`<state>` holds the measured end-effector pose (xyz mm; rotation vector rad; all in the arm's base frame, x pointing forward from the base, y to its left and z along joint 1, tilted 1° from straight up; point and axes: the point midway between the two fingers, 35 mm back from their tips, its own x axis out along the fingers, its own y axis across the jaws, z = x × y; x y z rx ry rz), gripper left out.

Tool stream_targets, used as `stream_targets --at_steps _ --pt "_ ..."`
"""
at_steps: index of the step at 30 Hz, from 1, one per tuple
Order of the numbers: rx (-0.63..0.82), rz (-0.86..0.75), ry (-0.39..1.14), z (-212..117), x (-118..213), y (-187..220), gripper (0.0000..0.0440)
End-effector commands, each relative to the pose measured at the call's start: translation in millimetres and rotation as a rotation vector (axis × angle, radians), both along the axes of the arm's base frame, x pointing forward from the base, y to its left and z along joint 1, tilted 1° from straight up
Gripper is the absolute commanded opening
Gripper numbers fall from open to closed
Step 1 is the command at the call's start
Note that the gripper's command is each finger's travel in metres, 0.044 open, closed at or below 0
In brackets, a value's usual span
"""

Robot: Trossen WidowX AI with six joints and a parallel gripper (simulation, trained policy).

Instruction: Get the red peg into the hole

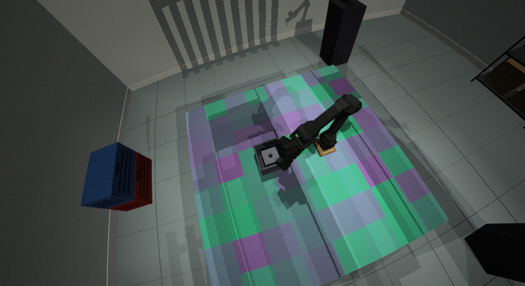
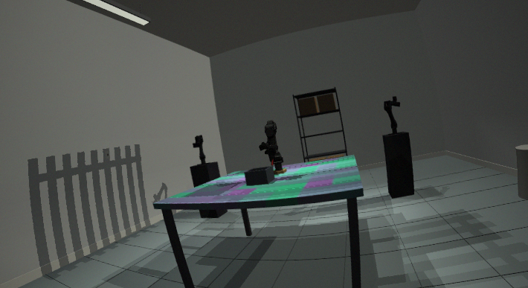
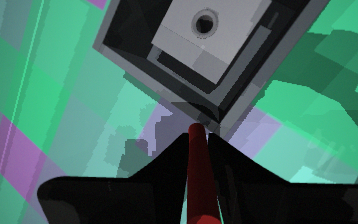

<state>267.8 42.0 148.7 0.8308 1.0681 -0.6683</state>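
My gripper point(image 3: 198, 139) is shut on the red peg point(image 3: 200, 175) point(image 2: 272, 162), which runs lengthwise between the two black fingers in the wrist view. In the exterior view the peg hangs below the gripper, above the table and beside the box. The open dark grey box point(image 1: 268, 171) point(image 2: 258, 178) point(image 3: 145, 79) lies just ahead of the fingers in the wrist view. The light grey plate point(image 3: 225, 45) point(image 1: 265, 159) at its bottom has a round hole point(image 3: 204, 23) point(image 1: 270, 155), with no peg in it. In the top view the arm hides the peg and fingertips.
The patchwork-coloured table top point(image 1: 255, 253) point(image 2: 320, 184) bears the box and the arm's wooden base plate point(image 1: 326, 151). The box walls stand up around the plate. Blue and red crates point(image 1: 100, 175) stand off the table to the left in the top view.
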Motion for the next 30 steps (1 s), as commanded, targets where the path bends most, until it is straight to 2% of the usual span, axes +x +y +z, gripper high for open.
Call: stream_targets --at_steps 1,17,30 --pt "-0.013 -0.013 -0.004 1 9 -10 0.0" --pt "-0.023 -0.098 -0.013 -8 44 -59 0.0001" --pt "0.0 -0.118 0.036 -34 60 -79 0.0008"
